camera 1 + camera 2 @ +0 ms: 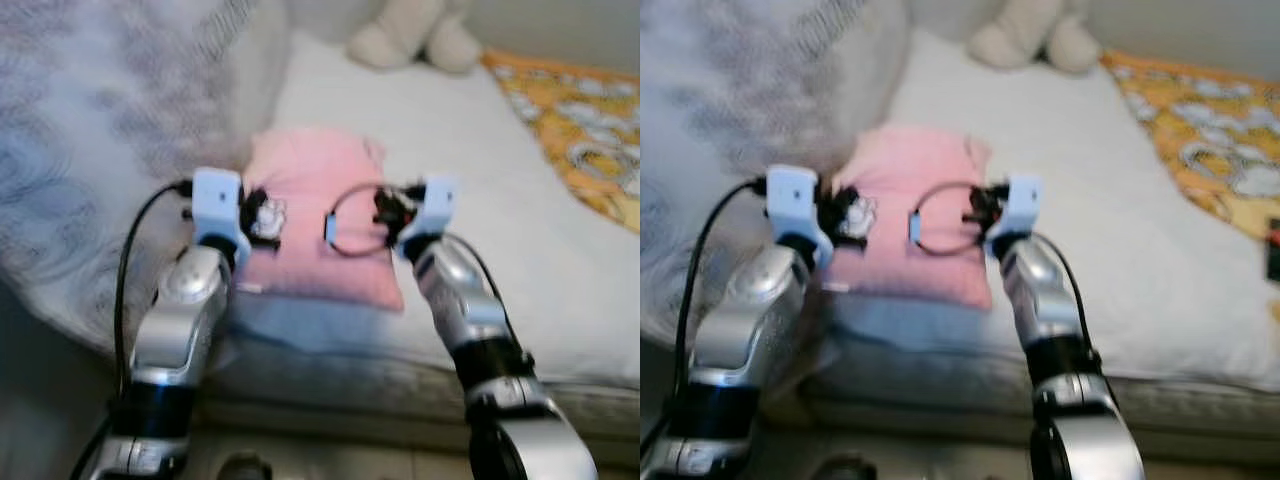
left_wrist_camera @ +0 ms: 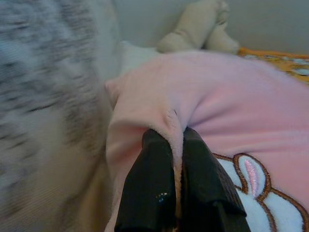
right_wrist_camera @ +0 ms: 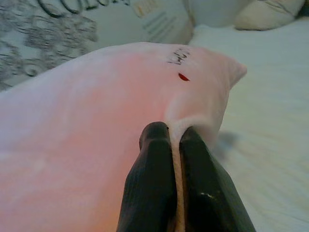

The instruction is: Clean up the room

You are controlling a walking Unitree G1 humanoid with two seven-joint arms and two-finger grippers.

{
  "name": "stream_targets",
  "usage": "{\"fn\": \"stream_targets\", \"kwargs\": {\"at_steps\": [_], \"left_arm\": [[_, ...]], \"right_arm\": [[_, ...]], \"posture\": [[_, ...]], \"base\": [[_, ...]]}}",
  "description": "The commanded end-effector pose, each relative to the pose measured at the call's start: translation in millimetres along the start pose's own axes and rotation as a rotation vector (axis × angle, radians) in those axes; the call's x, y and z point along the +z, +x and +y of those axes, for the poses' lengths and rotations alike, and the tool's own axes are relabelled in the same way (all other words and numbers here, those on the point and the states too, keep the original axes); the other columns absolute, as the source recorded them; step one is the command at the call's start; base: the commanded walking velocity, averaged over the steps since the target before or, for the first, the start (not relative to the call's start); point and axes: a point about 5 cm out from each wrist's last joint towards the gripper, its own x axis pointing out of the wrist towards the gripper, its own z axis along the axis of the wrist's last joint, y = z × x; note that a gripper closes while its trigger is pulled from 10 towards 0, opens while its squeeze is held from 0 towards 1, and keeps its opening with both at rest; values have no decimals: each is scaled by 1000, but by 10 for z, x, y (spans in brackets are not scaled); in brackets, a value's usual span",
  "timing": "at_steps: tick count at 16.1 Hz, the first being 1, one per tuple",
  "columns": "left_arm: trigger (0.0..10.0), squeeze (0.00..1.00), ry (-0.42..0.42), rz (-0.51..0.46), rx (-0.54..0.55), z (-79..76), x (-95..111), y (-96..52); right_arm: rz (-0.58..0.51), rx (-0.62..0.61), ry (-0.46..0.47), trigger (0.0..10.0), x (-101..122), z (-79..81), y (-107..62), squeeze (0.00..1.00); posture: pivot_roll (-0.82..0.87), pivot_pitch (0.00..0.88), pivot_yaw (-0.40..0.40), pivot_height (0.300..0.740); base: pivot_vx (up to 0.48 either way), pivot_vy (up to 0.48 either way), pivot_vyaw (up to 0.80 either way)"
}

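Because it lies plump on the white bed (image 1: 500, 230) near the front edge, the pink pillow (image 1: 320, 215) looks light and soft, best pinched by its fabric; left gripper (image 2: 175, 145) and right gripper (image 3: 174, 133) each clamp a fold, arms reaching forward over it.

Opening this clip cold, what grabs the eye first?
The pink pillow at the near edge of the white bed, pinched on either side by the left gripper and the right gripper, each shut on a fold of its plush. Behind it, a cream stuffed toy sits at the bed's far end.
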Motion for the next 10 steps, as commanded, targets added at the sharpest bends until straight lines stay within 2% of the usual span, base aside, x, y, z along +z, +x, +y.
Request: {"fn": "stream_targets", "kwargs": {"at_steps": [1,7,10], "left_arm": [[0,0,14,-50,29,-6,107,-14],[0,0,35,-35,45,-35,69,-11],[0,0,68,-43,37,-60,115,75]], "right_arm": [[-13,-96,-8,0,-1,-272,-109,0],[-15,-87,-56,0,-22,-229,-94,0],[-39,-86,-76,0,74,-247,-59,0]], "posture": [[176,0,-78,740],[180,0,-81,740],[175,0,-76,740]], "base": [[0,0,0],[0,0,0],[0,0,0]]}}
